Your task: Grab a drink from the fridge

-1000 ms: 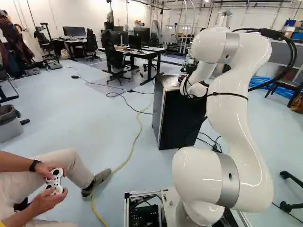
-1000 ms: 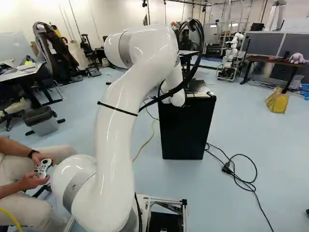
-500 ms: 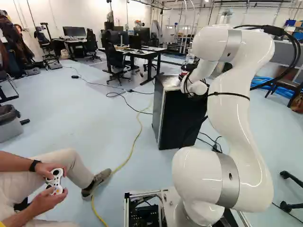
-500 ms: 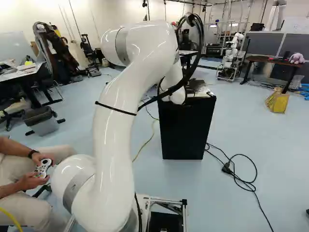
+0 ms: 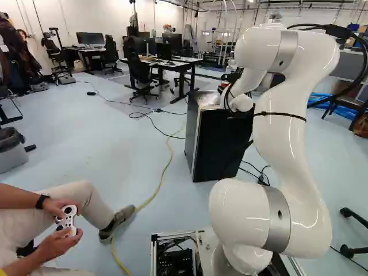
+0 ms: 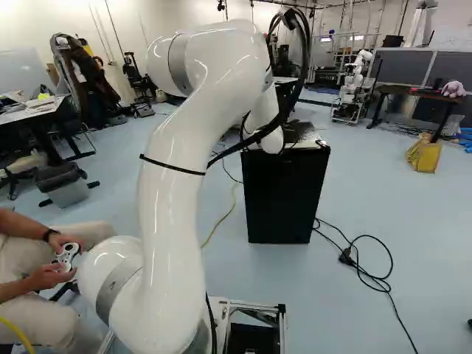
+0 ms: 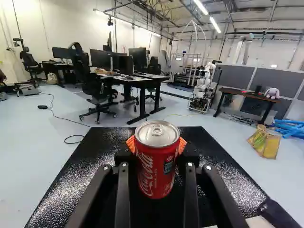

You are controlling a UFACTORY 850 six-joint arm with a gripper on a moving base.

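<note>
End effector (image 5: 225, 84) around can (image 7: 156, 166), long axis vertical, lid (image 7: 157, 134) up

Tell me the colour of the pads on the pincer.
Orange; the pads show best in the wrist view, behind the red can.

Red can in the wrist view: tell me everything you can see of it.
The can looks like metal, red-sided with white lettering and a small dark panel. Its silvery lid faces up, the pull tab lying flat; I see no dents. It is upright between the gripper's two fingers, an orange pad against each side. It is over the fridge's black top; whether its base touches, I cannot tell.
</note>
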